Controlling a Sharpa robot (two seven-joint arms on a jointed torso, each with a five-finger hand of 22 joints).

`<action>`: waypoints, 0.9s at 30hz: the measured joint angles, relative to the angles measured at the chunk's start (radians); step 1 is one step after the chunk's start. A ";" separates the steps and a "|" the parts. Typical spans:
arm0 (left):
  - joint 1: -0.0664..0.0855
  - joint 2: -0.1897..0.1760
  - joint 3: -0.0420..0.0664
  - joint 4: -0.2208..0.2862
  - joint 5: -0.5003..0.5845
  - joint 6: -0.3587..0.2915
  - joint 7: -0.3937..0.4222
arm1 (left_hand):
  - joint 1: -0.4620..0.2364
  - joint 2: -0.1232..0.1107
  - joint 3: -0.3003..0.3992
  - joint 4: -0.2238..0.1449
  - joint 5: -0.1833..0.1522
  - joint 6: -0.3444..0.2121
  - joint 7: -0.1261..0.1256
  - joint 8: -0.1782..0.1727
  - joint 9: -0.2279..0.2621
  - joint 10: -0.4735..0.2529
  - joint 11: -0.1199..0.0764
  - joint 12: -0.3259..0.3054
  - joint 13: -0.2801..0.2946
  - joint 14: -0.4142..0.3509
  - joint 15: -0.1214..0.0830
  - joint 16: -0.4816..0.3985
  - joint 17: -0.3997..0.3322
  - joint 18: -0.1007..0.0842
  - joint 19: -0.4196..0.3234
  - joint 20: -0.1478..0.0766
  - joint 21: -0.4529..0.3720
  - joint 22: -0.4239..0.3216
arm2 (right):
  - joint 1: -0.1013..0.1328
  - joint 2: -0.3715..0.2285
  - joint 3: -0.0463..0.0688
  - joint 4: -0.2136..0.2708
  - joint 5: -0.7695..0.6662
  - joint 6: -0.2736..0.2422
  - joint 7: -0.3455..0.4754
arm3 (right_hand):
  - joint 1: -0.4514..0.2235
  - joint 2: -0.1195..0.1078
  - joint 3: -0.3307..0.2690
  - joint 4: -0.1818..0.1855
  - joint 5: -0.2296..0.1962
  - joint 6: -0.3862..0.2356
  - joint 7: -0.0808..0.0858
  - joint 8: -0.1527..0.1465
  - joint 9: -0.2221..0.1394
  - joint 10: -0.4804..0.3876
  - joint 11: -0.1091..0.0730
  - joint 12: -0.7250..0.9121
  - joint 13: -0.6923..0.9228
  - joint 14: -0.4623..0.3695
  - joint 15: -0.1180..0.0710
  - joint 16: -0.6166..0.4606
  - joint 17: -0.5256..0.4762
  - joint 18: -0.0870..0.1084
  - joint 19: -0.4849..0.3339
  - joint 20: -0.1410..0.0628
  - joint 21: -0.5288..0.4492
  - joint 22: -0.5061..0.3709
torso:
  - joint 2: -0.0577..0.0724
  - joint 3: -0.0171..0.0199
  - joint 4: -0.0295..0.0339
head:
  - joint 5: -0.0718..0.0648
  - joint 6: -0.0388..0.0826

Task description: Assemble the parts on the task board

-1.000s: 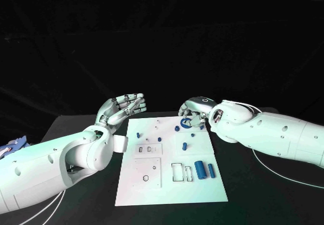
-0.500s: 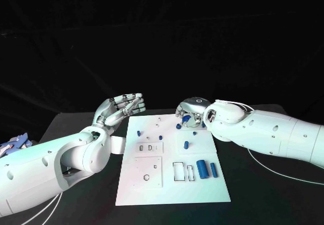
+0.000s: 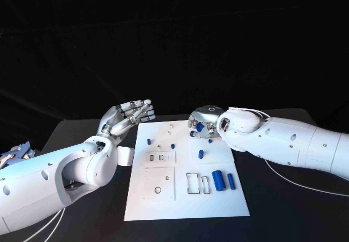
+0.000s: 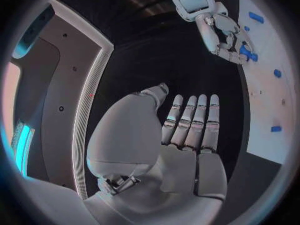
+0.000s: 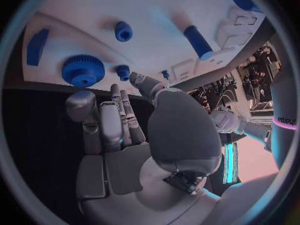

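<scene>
The white task board [image 3: 185, 201] lies in the middle of the black table. My right hand [image 3: 202, 123] hovers over its far right corner, fingers curled near a blue gear [image 5: 83, 70] that stands free on the board just past the fingertips [image 5: 119, 92]. Nothing is in its grasp. My left hand [image 3: 129, 117] is raised off the board's far left corner, palm inward and fingers slightly bent, holding nothing. A thick blue cylinder [image 3: 217, 180] and a slim one [image 3: 230, 181] lie near the board's right edge.
Small blue pegs [image 3: 149, 142] stand along the board's far part, and another peg [image 3: 200, 154] sits mid-board. A blue block [image 5: 37, 45] lies beside the gear. Rectangular recesses [image 3: 195, 184] mark the board's middle. A blue object [image 3: 14, 154] sits at the table's left edge.
The whole picture has shifted slightly. The right arm has edged a little further left over the board's far corner. The left hand stays raised as before.
</scene>
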 measured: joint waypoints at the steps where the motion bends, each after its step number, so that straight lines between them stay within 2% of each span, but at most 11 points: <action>1: 0.000 0.000 0.000 0.000 0.000 0.000 0.000 | 0.000 0.000 0.000 0.000 0.000 0.000 0.000 0.000 0.000 0.000 0.000 0.000 0.000 0.000 0.000 0.000 0.000 0.000 0.000 0.000 0.000 0.000 | 0.000 0.001 0.000 -0.001 0.000 0.001 0.000 | 0.000 0.000 -0.001 0.001 0.000 0.000 0.000 0.000 0.000 0.000 0.000 0.000 0.000 0.000 0.000 0.002 0.001 0.000 0.001 -0.001 0.004 0.004 | 0.001 0.0006 0.0009 | -0.001 0.000; 4: 0.000 0.000 0.000 0.000 0.000 0.002 0.000 | 0.000 0.000 0.000 0.000 0.000 0.000 0.000 0.000 0.000 0.000 0.000 0.000 0.000 0.000 0.000 0.000 0.000 0.000 0.000 0.000 0.000 0.000 | 0.000 0.004 0.000 -0.003 -0.001 0.003 0.000 | 0.000 0.000 -0.001 0.001 0.000 0.000 0.000 0.000 0.002 0.000 0.000 0.000 0.002 0.000 0.000 0.009 0.008 -0.001 0.009 -0.001 0.016 0.021 | 0.004 0.0022 0.0036 | -0.002 0.000; 6: 0.000 0.000 0.000 0.001 0.000 0.002 0.000 | 0.000 0.000 0.000 0.000 0.000 0.000 0.000 0.000 0.000 0.000 0.000 0.000 0.000 0.000 0.000 -0.005 0.000 0.000 0.000 0.000 0.000 -0.001 | 0.000 0.006 0.000 -0.004 -0.002 0.003 0.000 | 0.000 0.000 0.002 0.004 0.000 0.000 0.000 0.000 0.004 0.000 0.000 0.000 0.003 0.000 0.000 0.016 0.014 -0.015 0.017 0.000 0.027 0.036 | 0.006 0.0032 0.0055 | -0.003 0.001; 14: 0.000 -0.003 0.001 0.005 0.000 0.004 -0.001 | 0.000 0.000 0.003 -0.003 0.000 0.000 0.000 0.000 0.000 0.000 0.000 0.000 0.000 0.000 0.000 -0.005 0.000 0.000 0.000 0.000 0.000 -0.001 | 0.000 0.012 0.000 -0.012 -0.003 0.006 0.000 | 0.000 0.000 0.010 0.012 0.000 0.012 -0.001 0.012 0.011 0.013 -0.005 0.000 0.009 0.000 0.000 0.037 0.030 -0.015 0.026 -0.001 0.051 0.070 | 0.014 0.0062 0.0121 | -0.008 0.002; 21: 0.001 -0.002 0.001 0.003 0.000 0.007 -0.001 | 0.000 0.000 0.003 -0.003 0.000 0.000 0.000 0.000 0.000 0.000 0.000 0.000 0.000 0.000 0.000 -0.005 0.000 0.000 0.000 0.000 0.000 -0.001 | 0.000 0.011 0.000 -0.015 -0.004 0.008 -0.002 | 0.011 0.011 0.022 0.014 0.000 0.025 -0.006 0.020 0.022 0.031 -0.013 0.000 0.014 0.000 0.000 0.053 0.043 -0.015 0.033 -0.001 0.070 0.101 | 0.020 0.0080 0.0147 | -0.012 0.002; 27: 0.001 -0.002 0.001 0.001 0.000 0.008 -0.001 | 0.000 0.000 0.003 -0.003 0.000 0.000 0.000 0.000 0.000 0.000 0.000 0.000 0.000 0.000 0.000 -0.005 -0.001 0.000 0.000 0.000 0.000 -0.002 | 0.000 0.007 0.000 -0.013 -0.006 0.007 -0.004 | 0.011 0.011 0.023 0.016 0.000 0.025 -0.007 0.020 0.023 0.034 -0.009 0.000 0.015 0.000 0.000 0.054 0.044 -0.015 0.033 -0.001 0.074 0.106 | 0.024 0.0106 0.0160 | -0.013 0.003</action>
